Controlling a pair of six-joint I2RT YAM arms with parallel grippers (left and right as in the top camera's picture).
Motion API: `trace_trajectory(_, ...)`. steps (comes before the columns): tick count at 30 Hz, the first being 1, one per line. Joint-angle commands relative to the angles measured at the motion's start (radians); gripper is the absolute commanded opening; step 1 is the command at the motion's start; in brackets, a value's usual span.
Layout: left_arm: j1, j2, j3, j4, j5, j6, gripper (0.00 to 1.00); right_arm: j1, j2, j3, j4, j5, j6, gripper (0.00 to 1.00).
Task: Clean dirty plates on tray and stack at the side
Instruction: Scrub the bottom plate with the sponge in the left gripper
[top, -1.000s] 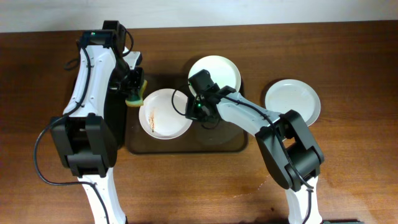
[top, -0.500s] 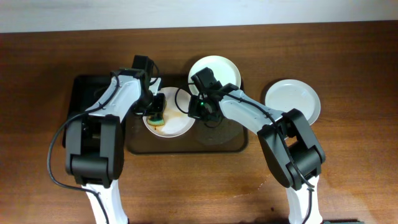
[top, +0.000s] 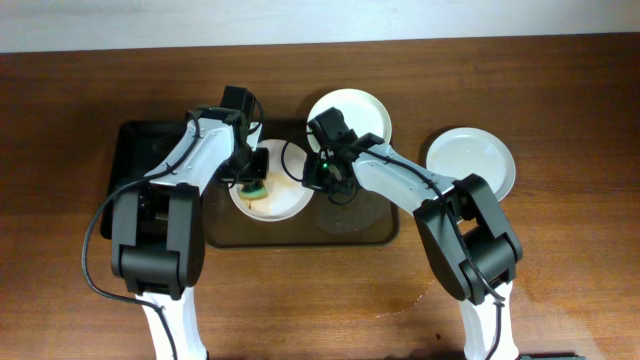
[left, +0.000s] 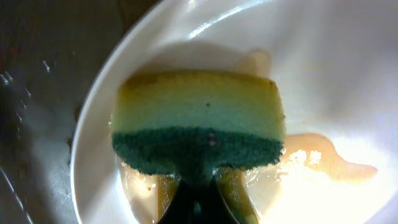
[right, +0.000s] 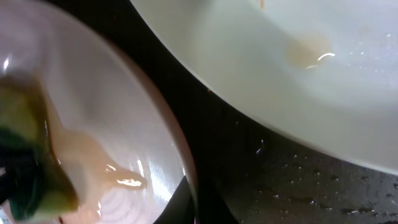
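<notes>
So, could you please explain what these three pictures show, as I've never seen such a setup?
These are two robot arms at a table. One picture looks down from above; the other two come from cameras on each wrist. The left tool holds a sponge pressed on a smeared plate, which lies on a brown tray. The right tool seems to pinch that plate's rim, steadying it. A second plate rests at the tray's far edge, a third plate on the table beside it. A black tray lies at the left.
</notes>
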Motion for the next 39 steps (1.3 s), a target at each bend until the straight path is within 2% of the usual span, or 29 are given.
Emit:
trace_trajectory(1, 0.011, 0.072, -0.048, -0.108, 0.303, 0.212, 0.01, -0.006, 0.041, -0.009, -0.013, 0.032, -0.002, 0.04)
trace_trajectory(2, 0.011, 0.072, -0.048, -0.087, 0.391, 0.228, 0.00, -0.006, 0.041, -0.009, -0.013, 0.032, -0.002, 0.04)
trace_trajectory(5, 0.014, 0.072, -0.048, 0.024, 0.476, 0.200, 0.01, -0.006, 0.041, -0.009, -0.013, 0.029, -0.002, 0.04)
trace_trajectory(7, 0.017, 0.072, -0.048, 0.138, 0.333, 0.065, 0.01, -0.006, 0.041, -0.009, -0.013, 0.029, -0.002, 0.04)
trace_trajectory(9, 0.018, 0.072, -0.048, 0.186, -0.011, -0.069, 0.01, -0.006, 0.041, -0.009, -0.013, 0.028, -0.006, 0.04)
trace_trajectory(11, 0.018, 0.072, -0.048, 0.131, -0.224, -0.121, 0.00, -0.006, 0.041, -0.009, -0.013, 0.025, -0.010, 0.04)
trace_trajectory(12, 0.018, 0.072, -0.048, 0.071, -0.243, -0.121, 0.01, -0.006, 0.041, -0.009, -0.012, 0.025, -0.010, 0.04)
trace_trajectory(13, 0.016, 0.072, -0.048, 0.008, -0.240, -0.120, 0.00, -0.006, 0.041, -0.009, -0.010, 0.024, -0.010, 0.04)
trace_trajectory(14, 0.014, 0.072, -0.048, -0.058, -0.200, -0.059, 0.00, -0.006, 0.041, -0.009, -0.010, 0.021, -0.014, 0.04)
trace_trajectory(16, 0.013, 0.072, -0.048, -0.137, 0.044, 0.111, 0.00, -0.006, 0.041, -0.009, -0.009, 0.018, -0.014, 0.04)
trace_trajectory(19, 0.013, 0.072, -0.048, -0.002, 0.264, 0.126, 0.01, -0.006, 0.041, -0.009, -0.010, 0.017, -0.014, 0.04)
trace_trajectory(20, 0.013, 0.072, -0.048, 0.130, 0.369, 0.125, 0.00, -0.006, 0.041, -0.009, -0.010, 0.014, -0.017, 0.04)
trace_trajectory(23, 0.013, 0.072, -0.048, 0.340, 0.364, 0.088, 0.01, -0.005, 0.041, -0.009, -0.010, 0.014, -0.018, 0.04)
trace_trajectory(25, 0.013, 0.072, -0.048, 0.353, 0.233, 0.031, 0.01, -0.004, 0.041, -0.009, -0.011, 0.014, -0.022, 0.04)
trace_trajectory(27, 0.031, 0.071, -0.043, 0.293, 0.105, -0.048, 0.01, -0.004, 0.041, -0.009, -0.011, 0.008, -0.025, 0.04)
trace_trajectory(30, 0.077, 0.071, 0.024, 0.065, -0.021, -0.072, 0.00, -0.004, 0.041, -0.009, -0.014, 0.006, -0.029, 0.04)
trace_trajectory(32, 0.111, 0.071, 0.152, -0.093, -0.026, -0.063, 0.01, -0.004, 0.041, -0.009, -0.029, -0.001, -0.030, 0.04)
trace_trajectory(36, 0.158, 0.071, 0.519, -0.390, -0.023, 0.008, 0.01, -0.004, 0.041, -0.005, -0.034, -0.038, -0.070, 0.04)
trace_trajectory(37, 0.178, 0.071, 0.597, -0.441, -0.023, 0.024, 0.00, -0.004, 0.041, 0.025, -0.076, -0.034, -0.089, 0.04)
trace_trajectory(39, 0.220, 0.072, 0.629, -0.451, -0.023, 0.025, 0.00, 0.002, 0.040, 0.131, -0.220, 0.044, -0.179, 0.04)
